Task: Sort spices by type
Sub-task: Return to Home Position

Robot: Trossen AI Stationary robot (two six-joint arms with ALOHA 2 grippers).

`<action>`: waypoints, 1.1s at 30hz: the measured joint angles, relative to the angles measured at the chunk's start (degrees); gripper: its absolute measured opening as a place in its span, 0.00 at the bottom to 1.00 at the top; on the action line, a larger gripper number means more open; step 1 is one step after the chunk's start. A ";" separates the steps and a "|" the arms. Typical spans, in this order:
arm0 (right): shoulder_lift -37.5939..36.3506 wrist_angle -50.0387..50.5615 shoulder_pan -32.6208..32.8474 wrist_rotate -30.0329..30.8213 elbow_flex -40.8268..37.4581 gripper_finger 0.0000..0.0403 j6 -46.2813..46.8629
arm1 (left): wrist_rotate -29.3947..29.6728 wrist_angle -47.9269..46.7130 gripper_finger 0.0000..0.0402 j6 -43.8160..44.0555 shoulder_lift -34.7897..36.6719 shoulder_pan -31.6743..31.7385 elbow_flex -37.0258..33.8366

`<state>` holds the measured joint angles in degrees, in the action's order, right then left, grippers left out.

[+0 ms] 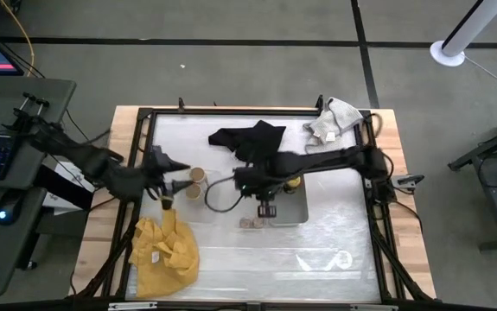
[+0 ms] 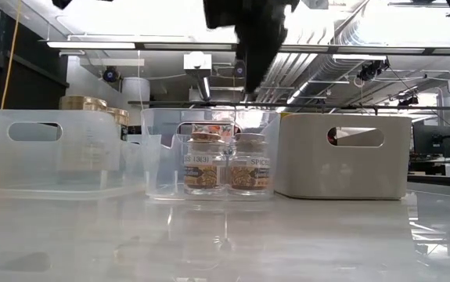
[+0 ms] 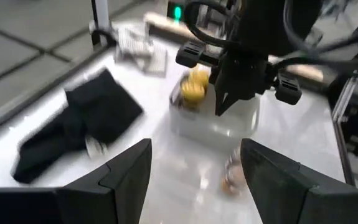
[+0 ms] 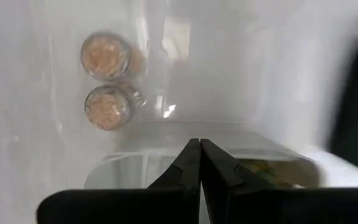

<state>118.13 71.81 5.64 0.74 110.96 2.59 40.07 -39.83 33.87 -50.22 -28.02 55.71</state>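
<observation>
— What does the low view give that the high view doesn't?
— The trays in a row: a left clear tray (image 2: 21,168), a middle clear tray (image 2: 162,157) and a grey tray (image 2: 311,172). Two brownish jars (image 2: 206,166) with cork tops stand upright, side by side, within the middle tray's outline. Whether they are inside its wall or just before it, I cannot tell. From above they are only a small smudge.
— And the right gripper (image 4: 200,149)?
— Its own wrist view shows the fingers pressed together with nothing between them. The two brownish jars lie beyond the fingertips, off to one side and apart from them.
— The left gripper (image 3: 195,152)?
— Partly open and empty, hovering over the left part of the table (image 1: 334,250). The high view puts two tan-topped jars (image 1: 198,174) just beside its fingertips.
— The yellow-topped jars (image 3: 194,87)?
— The left wrist view shows them best: yellow in a tray under the right gripper. They are too blurred to count.
— Cloths?
— One black cloth (image 1: 248,138), one grey cloth (image 1: 333,121) and one yellow cloth (image 1: 166,250).
</observation>
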 joint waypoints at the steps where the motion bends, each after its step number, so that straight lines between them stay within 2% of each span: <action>1: -1.34 0.00 -0.36 0.32 0.02 0.00 0.00 | 0.65 0.49 0.57 -1.29 1.07 0.06 0.21; 5: -7.46 -0.06 -1.53 0.38 0.04 0.00 0.93 | 2.50 4.71 0.53 -8.45 5.15 0.31 0.28; 7: -10.69 0.25 -1.90 1.37 0.04 0.00 3.12 | 2.67 6.96 0.47 -13.62 6.27 1.03 0.25; 9: -14.10 0.76 -1.96 3.42 0.04 0.00 5.35 | 1.61 13.01 0.39 -20.59 6.99 2.74 -1.33; 11: -17.24 1.47 -1.96 5.23 0.04 0.00 7.65 | -3.82 22.43 0.27 -27.86 7.96 6.01 -5.55; 14: -21.50 3.65 -1.96 6.82 0.02 0.00 11.94 | -17.05 40.64 0.06 -32.72 8.74 13.58 -14.68; 15: -22.71 4.65 -1.96 7.46 0.02 0.00 13.57 | -20.68 45.47 0.03 -32.36 8.89 16.27 -18.23; 18: -26.45 8.22 -1.76 9.22 -0.02 0.00 19.01 | -28.78 54.03 0.04 -28.18 9.50 24.19 -26.59; 21: -29.80 11.96 -0.72 11.65 -0.02 0.00 24.90 | -35.34 55.36 0.01 -23.22 13.28 29.71 -30.96; 24: -32.52 15.26 1.11 14.34 -0.04 0.00 30.90 | -39.74 56.02 0.01 -19.41 19.00 32.04 -34.92; 27: -34.86 18.00 3.23 17.14 -0.04 0.00 36.34 | -39.50 57.59 0.00 -16.14 25.49 31.38 -40.65; 33: -38.26 18.23 6.32 20.63 -0.04 0.00 42.63 | -31.34 63.35 0.00 -11.33 36.88 28.46 -51.47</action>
<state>79.87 90.04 11.97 21.37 110.91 45.22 8.73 23.53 22.54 -13.34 0.44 4.24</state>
